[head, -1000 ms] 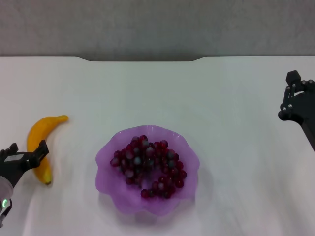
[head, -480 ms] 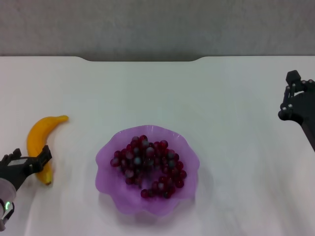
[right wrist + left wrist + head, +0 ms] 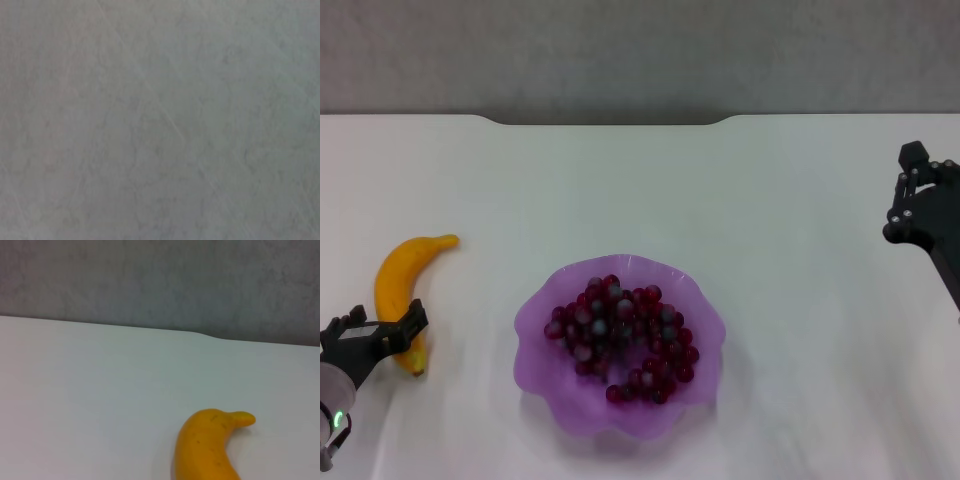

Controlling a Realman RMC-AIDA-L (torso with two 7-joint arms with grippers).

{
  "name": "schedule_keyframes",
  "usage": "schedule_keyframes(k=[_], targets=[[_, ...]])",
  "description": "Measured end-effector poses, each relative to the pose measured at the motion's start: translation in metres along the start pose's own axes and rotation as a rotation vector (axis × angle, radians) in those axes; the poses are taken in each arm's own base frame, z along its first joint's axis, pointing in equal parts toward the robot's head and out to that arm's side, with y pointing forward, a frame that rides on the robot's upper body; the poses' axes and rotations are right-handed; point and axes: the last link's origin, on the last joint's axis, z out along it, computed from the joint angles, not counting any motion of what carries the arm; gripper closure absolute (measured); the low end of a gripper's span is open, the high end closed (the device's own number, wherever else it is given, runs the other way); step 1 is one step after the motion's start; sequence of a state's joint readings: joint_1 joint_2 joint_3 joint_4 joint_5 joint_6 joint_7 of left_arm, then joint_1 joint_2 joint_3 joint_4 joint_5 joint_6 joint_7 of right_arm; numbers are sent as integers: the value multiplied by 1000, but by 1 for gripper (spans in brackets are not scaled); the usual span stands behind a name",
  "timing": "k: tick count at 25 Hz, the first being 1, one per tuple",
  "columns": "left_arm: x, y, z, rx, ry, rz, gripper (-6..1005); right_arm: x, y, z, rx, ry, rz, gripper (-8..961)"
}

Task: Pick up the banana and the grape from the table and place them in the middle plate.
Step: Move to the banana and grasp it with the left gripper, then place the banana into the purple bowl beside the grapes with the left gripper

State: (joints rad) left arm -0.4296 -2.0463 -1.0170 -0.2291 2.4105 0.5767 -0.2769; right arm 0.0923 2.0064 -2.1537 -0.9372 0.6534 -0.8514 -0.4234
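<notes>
On the left part of the tabletop (image 3: pixel 620 180), the banana (image 3: pixel 398 290) is lying flat, its stem end pointing away from the robot and toward the middle, its dark tip nearest the robot. The grape (image 3: pixel 620 335) is already resting inside the middle plate (image 3: pixel 535 320), which is sitting near the tabletop's centre, well apart from the banana. So the banana looks like the only piece left to move.

The left end effector (image 3: pixel 375 330) is hovering at the banana's near end with its fingers spread, one finger crossing just in front of the fruit; whether either finger is touching the peel is hard to tell from the head view. To do this pickup well, the fingers should probably be straddling the thicker middle of the curve rather than the tapering tip, closing across the narrow width so the fruit is not rolling or pivoting out.

The left wrist view is showing only the banana's far half and stem against bare tabletop, with no fingers visible, while the head view is giving the plate's position. The right end effector (image 3: pixel 918 200) is idling at the far right edge, fingers apparently open; its wrist view is showing nothing but a plain grey surface.
</notes>
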Motion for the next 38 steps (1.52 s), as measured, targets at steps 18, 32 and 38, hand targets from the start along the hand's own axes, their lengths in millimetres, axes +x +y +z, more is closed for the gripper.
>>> schedule_keyframes(k=[18, 32, 38], targets=[[1, 1, 0, -4, 0, 0, 300, 2, 0, 0, -2, 4, -1, 953], [-2, 3, 5, 3, -48, 0, 403, 2, 0, 0, -3, 6, 0, 953], [1, 2, 4, 7, -31, -17, 456, 3, 0, 0, -2, 7, -1, 953]])
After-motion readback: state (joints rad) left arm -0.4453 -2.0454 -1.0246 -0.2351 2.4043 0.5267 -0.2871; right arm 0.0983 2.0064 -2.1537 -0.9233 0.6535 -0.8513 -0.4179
